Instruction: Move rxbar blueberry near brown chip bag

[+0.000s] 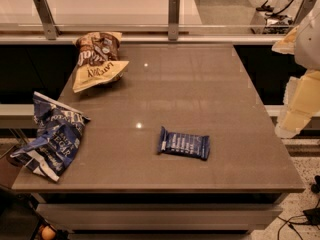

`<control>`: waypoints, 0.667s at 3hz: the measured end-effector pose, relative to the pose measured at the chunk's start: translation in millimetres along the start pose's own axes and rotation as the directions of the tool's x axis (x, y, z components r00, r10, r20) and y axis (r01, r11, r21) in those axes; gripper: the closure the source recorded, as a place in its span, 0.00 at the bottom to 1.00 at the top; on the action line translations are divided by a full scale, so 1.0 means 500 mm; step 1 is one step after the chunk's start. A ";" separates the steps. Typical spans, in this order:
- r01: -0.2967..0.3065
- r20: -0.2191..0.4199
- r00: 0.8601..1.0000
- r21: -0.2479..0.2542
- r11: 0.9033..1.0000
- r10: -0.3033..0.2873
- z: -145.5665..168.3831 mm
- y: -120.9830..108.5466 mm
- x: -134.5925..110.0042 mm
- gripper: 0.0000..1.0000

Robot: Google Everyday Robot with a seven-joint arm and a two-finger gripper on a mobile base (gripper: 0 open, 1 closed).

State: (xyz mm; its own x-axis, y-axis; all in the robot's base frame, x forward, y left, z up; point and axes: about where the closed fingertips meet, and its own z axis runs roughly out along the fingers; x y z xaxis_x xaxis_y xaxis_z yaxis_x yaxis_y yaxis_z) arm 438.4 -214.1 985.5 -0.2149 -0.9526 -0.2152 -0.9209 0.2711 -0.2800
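Blue and white chip bag [50, 139] sits closest, crumpled, at the near-left corner of the tabletop [200, 84]. Its left side hangs over the left edge.

Rxbar blueberry [184, 144] lies flat on the near half of the tabletop, roughly mid-width and a bit toward the right. It is closer to the near edge than to the far edge. Its long axis runs left-right, about parallel to the near edge, with the right end turned slightly nearer that edge. White text lines run across its width, and the short crimped ends face the left and right edges. It touches nothing else.

Brown chip bag [97, 59] is by the far-left corner. Its brown top points toward the far edge and its cream lower half points toward the near-left. It is well apart from the bar.

Claw [295, 111] shows as cream-coloured parts hanging outside the right edge of the tabletop, about halfway along it and partly cut off by the frame. It is fully open. It touches none of the three items and is well apart from the bar.

Bare surface runs diagonally from the bar to the brown bag. The right half and the far-right corner are bare too. Three metal posts [173, 16] stand along a rail just past the far edge.
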 end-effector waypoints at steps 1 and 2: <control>0.000 0.000 1.000 0.000 1.000 0.000 0.000 0.000 0.000 0.00; -0.009 0.042 0.999 -0.004 1.000 0.009 0.011 0.001 0.000 0.00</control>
State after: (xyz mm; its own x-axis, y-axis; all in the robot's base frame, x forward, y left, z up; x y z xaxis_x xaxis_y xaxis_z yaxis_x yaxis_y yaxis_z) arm 439.7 -213.4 980.2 -0.2092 -0.9436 -0.2566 -0.9205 0.2786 -0.2741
